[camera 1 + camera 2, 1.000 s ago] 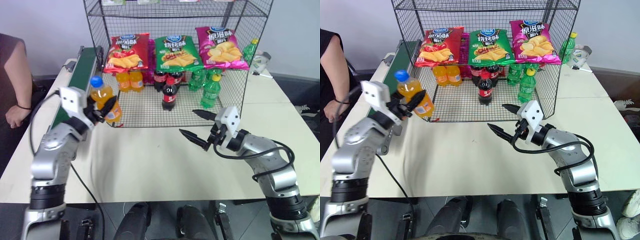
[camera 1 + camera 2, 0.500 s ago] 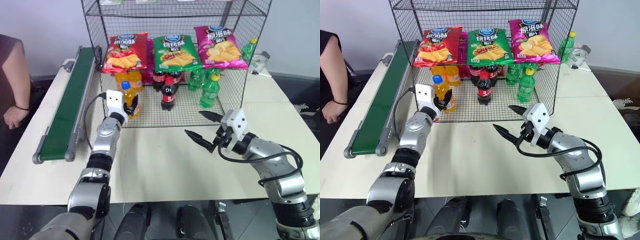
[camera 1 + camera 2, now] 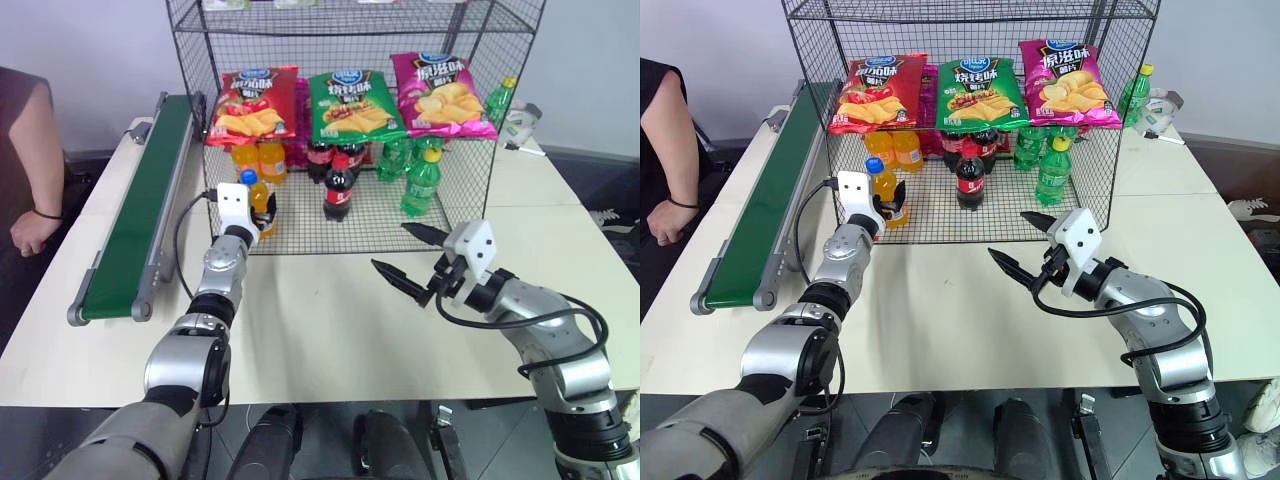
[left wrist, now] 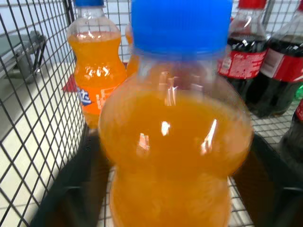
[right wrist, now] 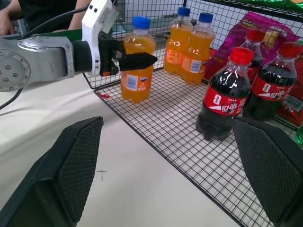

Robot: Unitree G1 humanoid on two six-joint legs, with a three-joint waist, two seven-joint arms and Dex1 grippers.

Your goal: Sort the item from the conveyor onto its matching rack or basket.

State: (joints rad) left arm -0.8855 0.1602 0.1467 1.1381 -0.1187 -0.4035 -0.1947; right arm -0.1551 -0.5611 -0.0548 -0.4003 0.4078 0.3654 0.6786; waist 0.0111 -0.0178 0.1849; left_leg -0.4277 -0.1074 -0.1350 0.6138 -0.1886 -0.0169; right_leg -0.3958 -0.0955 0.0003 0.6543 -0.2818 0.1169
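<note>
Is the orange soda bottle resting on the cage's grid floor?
Touching. In the right wrist view the orange soda bottle stands upright, base on the cage's grid floor.

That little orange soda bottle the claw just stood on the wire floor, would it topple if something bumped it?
Probably, fairly easily. The orange soda bottle is tall and narrow, standing on the rack's open wire grid, an uneven footing. It looks full, so likely weighty for its size, which steadies it somewhat. On its side, its round body would likely roll.

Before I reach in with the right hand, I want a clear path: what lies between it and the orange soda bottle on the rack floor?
Bare table, bare rack floor and the left gripper's black finger across the bottle's near side, as the right wrist view shows.
</note>
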